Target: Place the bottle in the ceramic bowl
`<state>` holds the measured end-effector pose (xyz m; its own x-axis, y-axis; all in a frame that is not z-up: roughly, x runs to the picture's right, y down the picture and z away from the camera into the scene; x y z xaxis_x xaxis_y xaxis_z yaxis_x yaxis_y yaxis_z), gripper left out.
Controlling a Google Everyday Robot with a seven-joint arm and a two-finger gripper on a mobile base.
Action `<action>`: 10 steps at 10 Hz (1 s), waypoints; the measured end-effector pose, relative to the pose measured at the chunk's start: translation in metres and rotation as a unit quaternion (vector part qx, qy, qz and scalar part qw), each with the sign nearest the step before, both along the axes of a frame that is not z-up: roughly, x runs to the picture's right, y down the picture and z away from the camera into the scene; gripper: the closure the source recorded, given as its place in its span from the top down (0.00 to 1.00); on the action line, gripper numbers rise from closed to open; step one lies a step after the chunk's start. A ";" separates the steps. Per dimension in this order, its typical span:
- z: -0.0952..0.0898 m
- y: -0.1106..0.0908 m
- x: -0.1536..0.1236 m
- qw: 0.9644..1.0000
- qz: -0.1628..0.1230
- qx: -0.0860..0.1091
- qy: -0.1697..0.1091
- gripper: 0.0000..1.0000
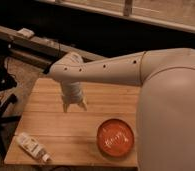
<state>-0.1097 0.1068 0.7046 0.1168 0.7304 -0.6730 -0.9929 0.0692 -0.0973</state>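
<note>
your gripper (75,106) hangs over the back half of the wooden table (51,125), a little left of the table's middle, pointing straight down. its two fingers (66,107) stand spread with a gap between them and hold nothing. you cannot tell whether the tips touch the boards.

the pale arm (106,70) reaches in from the right. it comes off the big white robot body (171,120), which fills the right side of the view.

the bottle (33,146) lies on its side at the front left corner of the table, close to the front edge, with its cap toward the front right. it is well apart from the gripper, nearer the front and further left.

the bowl (115,139) sits upright near the front right of the table. it is orange-red and glossy, with faint light marks inside. in the view its right side comes close up to the robot body.

the bottle is not yet in the bowl, and the two are well apart with bare wood between them.

behind the table runs a long dark shelf (36,46) with a small pale object (26,33) lying on it.
</note>
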 end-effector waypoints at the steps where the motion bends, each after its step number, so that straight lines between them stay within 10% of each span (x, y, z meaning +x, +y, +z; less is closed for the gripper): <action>1: -0.003 0.006 -0.018 0.999 -0.020 -0.005 -0.026 0.65; 7: -0.047 0.072 -0.126 0.981 -0.125 -0.018 -0.149 0.65; 10: -0.055 0.117 -0.174 0.960 -0.195 -0.016 -0.199 0.65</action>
<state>-0.2833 0.2240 0.6492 0.6294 0.5593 -0.5395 -0.7761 0.4181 -0.4720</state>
